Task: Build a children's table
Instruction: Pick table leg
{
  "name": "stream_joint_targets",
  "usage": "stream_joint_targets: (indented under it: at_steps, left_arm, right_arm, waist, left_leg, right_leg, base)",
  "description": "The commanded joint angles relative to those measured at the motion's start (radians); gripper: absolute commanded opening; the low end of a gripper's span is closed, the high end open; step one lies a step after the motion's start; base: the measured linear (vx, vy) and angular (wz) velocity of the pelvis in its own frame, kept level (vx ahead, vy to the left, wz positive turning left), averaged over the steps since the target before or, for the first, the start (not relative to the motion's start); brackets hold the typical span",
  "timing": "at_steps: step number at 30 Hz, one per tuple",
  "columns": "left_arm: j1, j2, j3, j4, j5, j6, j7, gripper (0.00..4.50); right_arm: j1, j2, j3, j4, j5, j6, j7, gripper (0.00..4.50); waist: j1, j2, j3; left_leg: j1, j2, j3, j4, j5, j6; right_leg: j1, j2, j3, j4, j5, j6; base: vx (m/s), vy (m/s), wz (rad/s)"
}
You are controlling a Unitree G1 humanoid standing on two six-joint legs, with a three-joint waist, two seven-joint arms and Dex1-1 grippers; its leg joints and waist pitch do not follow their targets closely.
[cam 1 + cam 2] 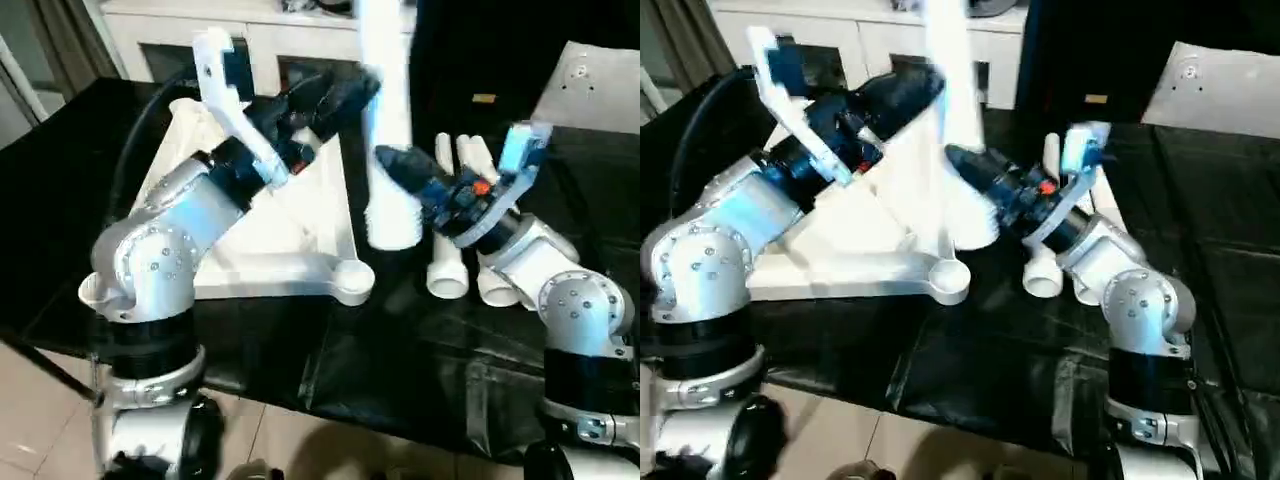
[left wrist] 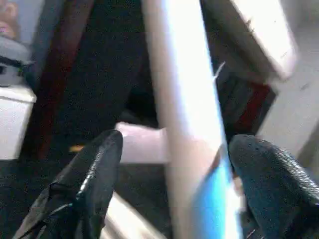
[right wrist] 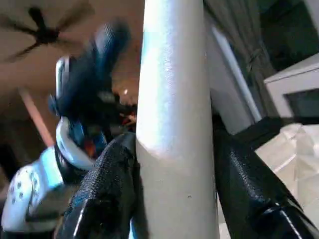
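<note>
Black table (image 1: 330, 390) is carrying the upturned tabletop (image 1: 300, 240), stiff and light, beside spare legs (image 1: 447, 270). Right gripper (image 3: 174, 164) is clamping one upright leg (image 1: 390, 130), likely slippery; left gripper (image 2: 172, 164) is straddling it, fingers spread, not touching.

L hand (image 2: 169, 164) fingers apart; R hand (image 3: 174, 164) clamped, both raised.

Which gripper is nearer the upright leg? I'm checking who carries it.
Right. The right gripper is clamped on the upright leg near its wide lower end. The left gripper straddles it higher up, fingers open and apart from it.
</note>
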Motion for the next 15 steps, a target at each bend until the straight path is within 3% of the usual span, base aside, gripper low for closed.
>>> stream_joint_targets:
  at_steps: [1, 6, 8, 11, 12, 15]
  left_arm:
    - [-0.012, -0.006, 0.019, -0.005, -0.043, 0.021, 0.020, 4.24]
    - [0.005, 0.004, -0.011, -0.014, -0.037, 0.035, 0.007, 4.47]
    - [0.021, 0.025, -0.052, -0.009, 0.045, 0.001, 0.025, 4.11]
    - [0.039, 0.075, -0.121, -0.002, 0.142, -0.053, 0.035, 4.09]
    - [0.043, 0.080, -0.129, -0.004, 0.153, -0.064, 0.036, 3.81]
    - [0.063, 0.072, -0.147, -0.018, 0.173, -0.097, 0.055, 3.70]
  right_arm:
    - [0.006, -0.010, 0.022, -0.034, -0.012, 0.003, 0.018, 1.89]
    - [0.018, -0.015, 0.078, -0.047, -0.066, -0.032, 0.019, 1.89]
    - [0.020, -0.007, 0.106, -0.048, -0.119, -0.089, 0.000, 1.89]
    - [0.019, 0.005, 0.127, -0.050, -0.162, -0.139, -0.025, 1.89]
    - [0.021, 0.006, 0.132, -0.051, -0.170, -0.147, -0.027, 1.89]
    - [0.036, 0.020, 0.150, -0.061, -0.187, -0.174, -0.029, 1.89]
  waist:
    - [0.006, -0.012, -0.076]
    - [0.007, -0.007, -0.074]
    - [0.006, -0.007, -0.072]
    - [0.000, -0.004, -0.072]
    - [0.002, -0.003, -0.073]
    - [0.000, 0.002, -0.074]
  left_leg:
    - [-0.002, 0.059, -0.015, -0.065, 0.027, 0.077]
    - [-0.002, 0.060, -0.016, -0.066, 0.018, 0.073]
    - [-0.002, 0.063, -0.018, -0.069, 0.002, 0.064]
    - [-0.001, 0.064, -0.020, -0.072, -0.010, 0.049]
    - [0.001, 0.065, -0.021, -0.072, -0.008, 0.047]
    - [0.000, 0.065, -0.020, -0.072, -0.006, 0.037]
  right_leg:
    - [0.067, -0.078, 0.043, -0.068, -0.041, -0.249]
    - [0.066, -0.078, 0.042, -0.074, -0.083, -0.230]
    - [0.064, -0.079, 0.042, -0.077, -0.108, -0.217]
    - [0.064, -0.078, 0.044, -0.077, -0.117, -0.192]
    - [0.063, -0.079, 0.043, -0.076, -0.109, -0.193]
    - [0.065, -0.079, 0.044, -0.072, -0.055, -0.216]
  base:
    - [0.000, 0.000, 0.00]
    - [0.000, 0.000, 0.00]
    - [0.000, 0.000, 0.00]
    - [0.000, 0.000, 0.00]
    - [0.000, 0.000, 0.00]
    - [0.000, 0.000, 0.00]
